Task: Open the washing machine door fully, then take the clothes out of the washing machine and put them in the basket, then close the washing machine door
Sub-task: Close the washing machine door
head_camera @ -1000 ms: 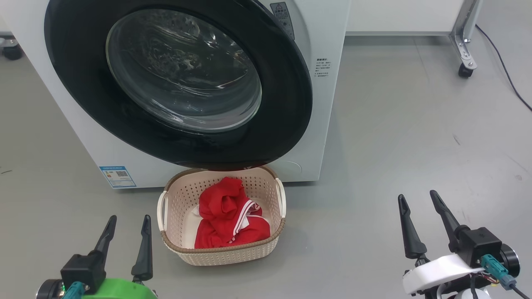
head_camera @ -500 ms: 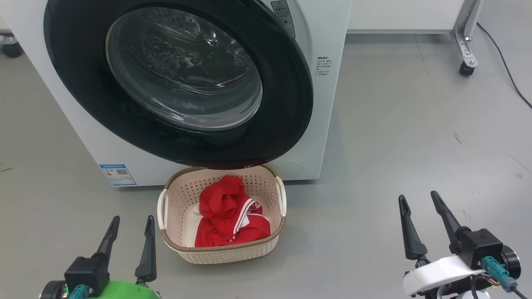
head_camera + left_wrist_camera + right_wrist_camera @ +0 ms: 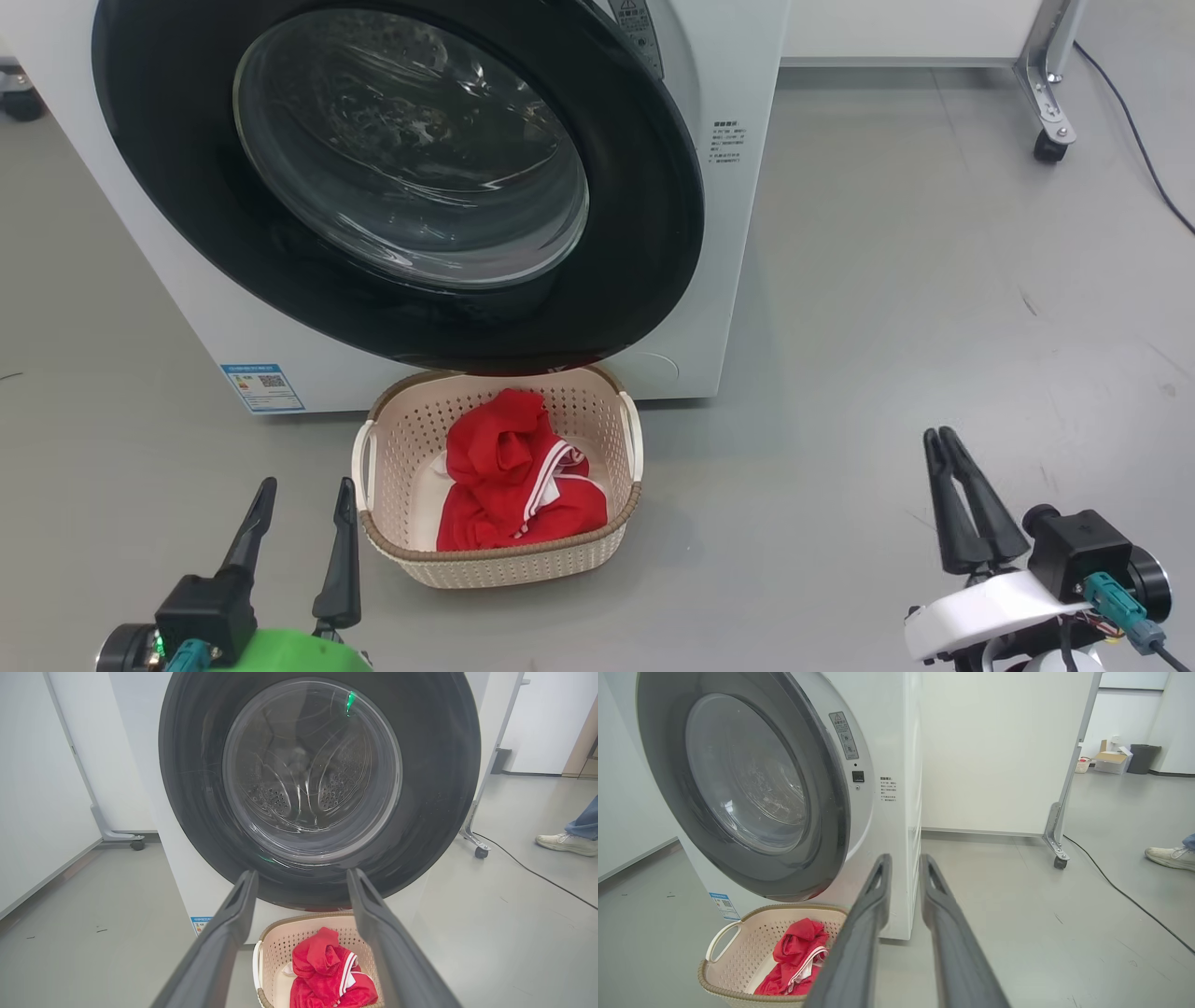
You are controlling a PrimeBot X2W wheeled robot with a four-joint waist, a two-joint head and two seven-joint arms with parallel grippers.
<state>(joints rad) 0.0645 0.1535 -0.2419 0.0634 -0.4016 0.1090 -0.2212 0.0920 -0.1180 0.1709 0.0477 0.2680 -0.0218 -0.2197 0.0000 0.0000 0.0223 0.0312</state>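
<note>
Grey floor (image 3: 887, 280) unchanged; right pincer (image 3: 941, 437) has narrowed, seemingly nearly shut, empty; left pincer (image 3: 306, 485) stays wide.

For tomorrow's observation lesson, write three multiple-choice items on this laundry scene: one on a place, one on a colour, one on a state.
1. Where are the clothes?
A in the basket
B on the floor
C in the drum

2. What colour is the rim of the washing machine door?
A white
B black
C blue

3. How does the left gripper stand?
A clamped on a handle
B shut on cloth
C open, holding nothing

Key: 1 A, the red fabric lies inside the basket's walls; 2 B, glossy black surrounds the glass; 3 C, its fingers are spread over bare floor.
</note>
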